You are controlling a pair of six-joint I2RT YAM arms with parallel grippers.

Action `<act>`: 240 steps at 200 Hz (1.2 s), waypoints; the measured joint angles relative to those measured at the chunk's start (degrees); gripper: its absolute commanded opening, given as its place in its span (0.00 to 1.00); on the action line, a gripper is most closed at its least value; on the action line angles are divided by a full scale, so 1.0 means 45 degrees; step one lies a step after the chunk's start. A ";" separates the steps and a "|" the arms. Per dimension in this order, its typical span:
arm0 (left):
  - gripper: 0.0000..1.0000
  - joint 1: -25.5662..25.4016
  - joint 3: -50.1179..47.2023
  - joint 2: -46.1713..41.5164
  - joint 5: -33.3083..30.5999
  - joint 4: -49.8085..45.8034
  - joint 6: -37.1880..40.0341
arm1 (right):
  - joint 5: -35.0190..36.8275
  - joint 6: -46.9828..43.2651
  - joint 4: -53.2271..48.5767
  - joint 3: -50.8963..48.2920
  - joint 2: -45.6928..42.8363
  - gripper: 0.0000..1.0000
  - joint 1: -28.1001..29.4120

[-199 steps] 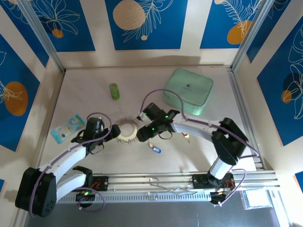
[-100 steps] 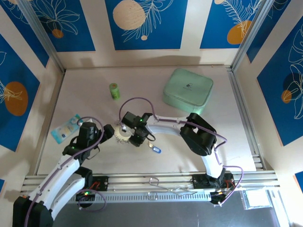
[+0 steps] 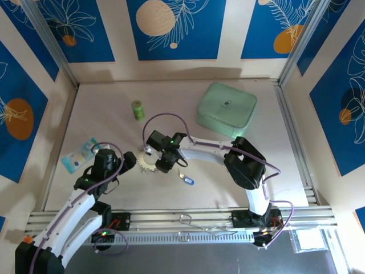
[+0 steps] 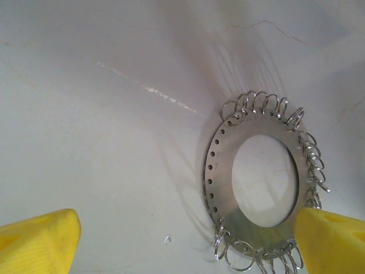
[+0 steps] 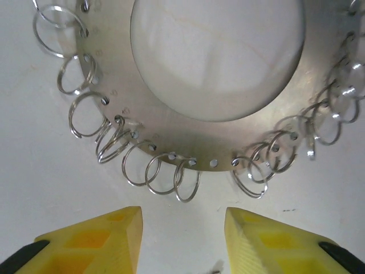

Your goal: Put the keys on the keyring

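Left tool (image 4: 188, 245) is spread wide with nothing gripped. The keyring (image 4: 219, 171) lies flat on the desk (image 4: 102, 142) out in front of it, between the two yellow fingers (image 4: 40, 240). It's way over toward the finger on the right of the wrist view, with its fringed edge right at that tip. Right tool (image 5: 182, 228) is parted and empty too, with the ring's little loops just ahead of its tips, not touching. The blue-tagged key (image 3: 186, 180) lies near the right tool, back behind it, apart from the ring.
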 measured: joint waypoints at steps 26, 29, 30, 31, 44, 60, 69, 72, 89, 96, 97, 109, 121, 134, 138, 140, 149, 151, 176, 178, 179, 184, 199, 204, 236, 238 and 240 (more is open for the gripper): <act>0.96 0.0000 0.0005 0.0107 0.0039 0.0000 0.0107 | 0.0005 -0.0107 -0.0024 0.0442 0.0180 0.38 0.0000; 0.96 0.0000 0.0005 0.0107 0.0044 0.0000 0.0131 | 0.0000 -0.0112 -0.0024 0.0491 0.0223 0.38 0.0000; 0.95 0.0000 0.0005 0.0107 0.0044 0.0000 0.0151 | 0.0000 -0.0112 -0.0029 0.0520 0.0243 0.38 0.0000; 0.95 0.0000 0.0005 0.0107 0.0044 0.0000 0.0151 | -0.0005 -0.0107 -0.0034 0.0534 0.0253 0.38 0.0000; 0.96 0.0000 0.0005 0.0107 0.0049 0.0000 0.0238 | -0.0015 -0.0107 -0.0083 0.0797 0.0510 0.37 0.0000; 0.95 0.0000 0.0005 0.0087 0.0049 -0.0010 0.0262 | -0.0015 -0.0107 -0.0170 0.1088 0.0835 0.37 0.0000; 0.95 0.0000 0.0005 0.0044 0.0049 -0.0015 0.0296 | -0.0019 -0.0107 -0.0199 0.1185 0.1001 0.36 0.0000; 0.96 0.0000 0.0005 0.0034 0.0049 -0.0010 0.0306 | -0.0019 -0.0107 -0.0199 0.1205 0.1059 0.36 0.0000; 0.95 0.0000 0.0005 -0.0039 0.0049 -0.0015 0.0325 | -0.0019 -0.0112 -0.0325 0.1253 0.1297 0.32 0.0000; 0.96 0.0000 0.0005 -0.0049 0.0049 -0.0015 0.0325 | -0.0010 -0.0102 -0.0389 0.1258 0.1379 0.32 0.0000; 0.95 0.0000 0.0005 -0.0049 0.0049 -0.0015 0.0325 | -0.0010 -0.0107 -0.0398 0.1258 0.1389 0.32 0.0000; 0.95 0.0000 0.0005 -0.0049 0.0049 -0.0015 0.0325 | 0.0024 -0.0102 -0.0481 0.1268 0.1491 0.30 0.0000; 0.96 0.0000 0.0005 -0.0049 0.0044 -0.0015 0.0325 | 0.0092 -0.0097 -0.0612 0.1282 0.1559 0.29 0.0000; 0.96 0.0000 0.0005 -0.0049 0.0044 -0.0015 0.0325 | 0.0185 -0.0097 -0.0738 0.1350 0.1617 0.28 0.0000; 0.96 0.0000 0.0005 -0.0049 0.0044 -0.0015 0.0325 | 0.0194 -0.0102 -0.0758 0.1365 0.1632 0.29 0.0000; 0.96 0.0000 0.0005 -0.0049 0.0044 -0.0015 0.0325 | 0.0219 -0.0097 -0.0777 0.1379 0.1642 0.28 0.0000; 0.95 0.0000 0.0005 -0.0049 0.0044 -0.0015 0.0330 | 0.0233 -0.0097 -0.0811 0.1409 0.1661 0.28 0.0000; 0.96 0.0000 0.0005 -0.0049 0.0044 -0.0015 0.0330 | 0.0233 -0.0102 -0.0816 0.1413 0.1666 0.28 0.0000; 0.95 0.0000 0.0005 -0.0049 0.0044 -0.0015 0.0330 | 0.0238 -0.0102 -0.0996 0.1564 0.1734 0.28 0.0000; 0.95 0.0000 0.0005 -0.0049 0.0044 -0.0015 0.0330 | 0.0238 -0.0102 -0.1005 0.1574 0.1744 0.28 0.0000; 0.95 0.0000 0.0005 -0.0049 0.0044 -0.0015 0.0330 | 0.0238 -0.0102 -0.1005 0.1583 0.1753 0.28 0.0000; 0.95 0.0000 0.0005 -0.0049 0.0044 -0.0015 0.0330 | 0.0238 -0.0102 -0.1025 0.1617 0.1797 0.27 0.0000; 0.95 0.0000 0.0005 -0.0049 0.0044 -0.0015 0.0330 | 0.0267 -0.0102 -0.1073 0.1724 0.1923 0.25 0.0000; 0.96 0.0000 0.0010 -0.0053 0.0044 -0.0015 0.0330 | 0.0272 -0.0112 -0.1107 0.1753 0.1972 0.25 0.0000; 0.96 0.0000 0.0010 -0.0126 0.0044 -0.0015 0.0330 | 0.0325 -0.0107 -0.1190 0.1773 0.2079 0.19 -0.0005; 0.95 0.0000 0.0010 -0.0126 0.0044 -0.0015 0.0330 | 0.0325 -0.0107 -0.1195 0.1773 0.2079 0.19 -0.0005; 0.95 0.0000 0.0015 -0.0126 0.0044 -0.0015 0.0330 | 0.0330 -0.0097 -0.1205 0.1773 0.2079 0.18 -0.0005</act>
